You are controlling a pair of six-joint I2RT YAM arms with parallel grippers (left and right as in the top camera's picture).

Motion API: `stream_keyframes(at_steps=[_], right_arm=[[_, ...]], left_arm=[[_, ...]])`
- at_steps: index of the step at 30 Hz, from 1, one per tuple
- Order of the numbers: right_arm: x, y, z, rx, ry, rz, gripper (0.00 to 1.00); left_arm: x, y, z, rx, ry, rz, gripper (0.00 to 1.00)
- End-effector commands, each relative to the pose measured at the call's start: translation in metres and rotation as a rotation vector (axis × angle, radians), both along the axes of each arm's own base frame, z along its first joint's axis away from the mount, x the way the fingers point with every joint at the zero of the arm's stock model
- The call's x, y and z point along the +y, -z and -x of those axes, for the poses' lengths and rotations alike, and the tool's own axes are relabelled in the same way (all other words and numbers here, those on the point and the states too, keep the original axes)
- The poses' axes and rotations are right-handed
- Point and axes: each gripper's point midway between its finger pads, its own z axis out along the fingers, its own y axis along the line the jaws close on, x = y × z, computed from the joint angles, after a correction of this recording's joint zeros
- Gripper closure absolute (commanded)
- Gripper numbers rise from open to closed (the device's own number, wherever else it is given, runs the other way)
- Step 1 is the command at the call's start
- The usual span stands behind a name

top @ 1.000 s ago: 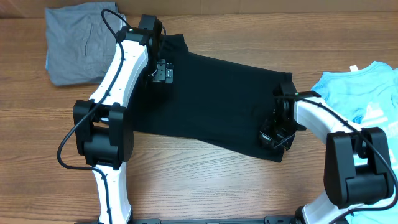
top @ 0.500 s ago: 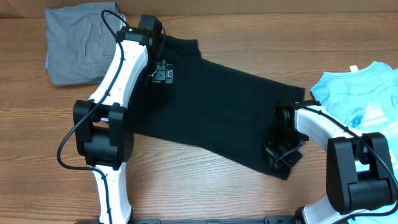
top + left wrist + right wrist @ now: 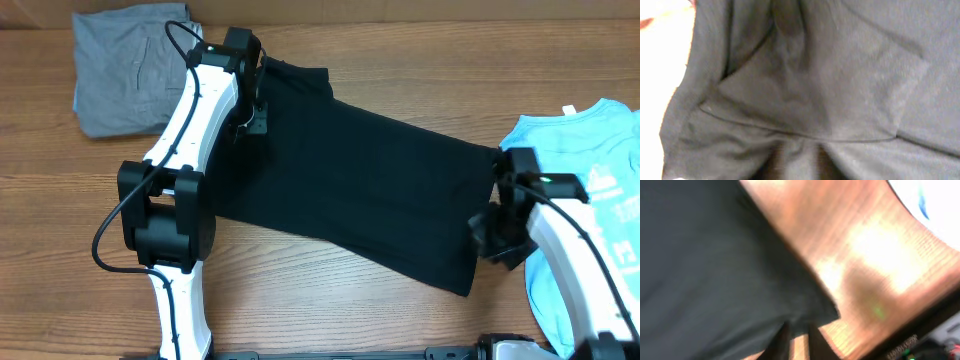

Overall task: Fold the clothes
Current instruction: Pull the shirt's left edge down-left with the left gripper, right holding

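Lying across the middle of the brown wooden desk (image 3: 330, 310) is a big black shirt (image 3: 360, 190). It is spread out flat and slanted, with one end near the far edge and the other end low down toward the right edge.

A light blue shirt (image 3: 590, 150) sits at the right edge, just beside the black one. A grey pile of clothes (image 3: 125, 70) lies in the far left corner, close to the black shirt.

The white left arm (image 3: 195, 110) reaches up from the near edge to the far end of the black shirt. The white right arm (image 3: 570, 260) bends over the blue shirt at the right edge.

The left claw (image 3: 255, 118) sits on the far end of the black shirt. Its wrist view shows black cloth bunched up between its fingers, which are still closing on it.

The right claw (image 3: 492, 238) is at the shirt's right end. Its wrist view is blurry, but the fingers (image 3: 782, 341) are nearly together and clear of the shirt's edge.
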Motion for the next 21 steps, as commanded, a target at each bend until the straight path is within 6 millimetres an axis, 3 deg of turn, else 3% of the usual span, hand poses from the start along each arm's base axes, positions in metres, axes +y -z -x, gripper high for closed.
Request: stream_keyframes(at_steps=[1,6,13,21], right_arm=[[0.008,-0.021,-0.020,-0.119,-0.136,-0.055,0.71],[0.011,-0.021,-0.025,-0.137,-0.136,-0.068,0.70],[0.011,-0.021,-0.026,-0.141,-0.136,-0.068,0.71],[0.011,-0.021,-0.028,-0.151,-0.137,-0.067,0.71]], left_arm=[[0.003,0.003,0.007,0.020,-0.009,0.018,0.96],[0.017,0.029,0.011,0.041,-0.038,0.015,0.96],[0.038,0.048,0.028,0.104,-0.098,0.009,0.96],[0.048,0.084,0.063,0.200,-0.153,0.018,0.96]])
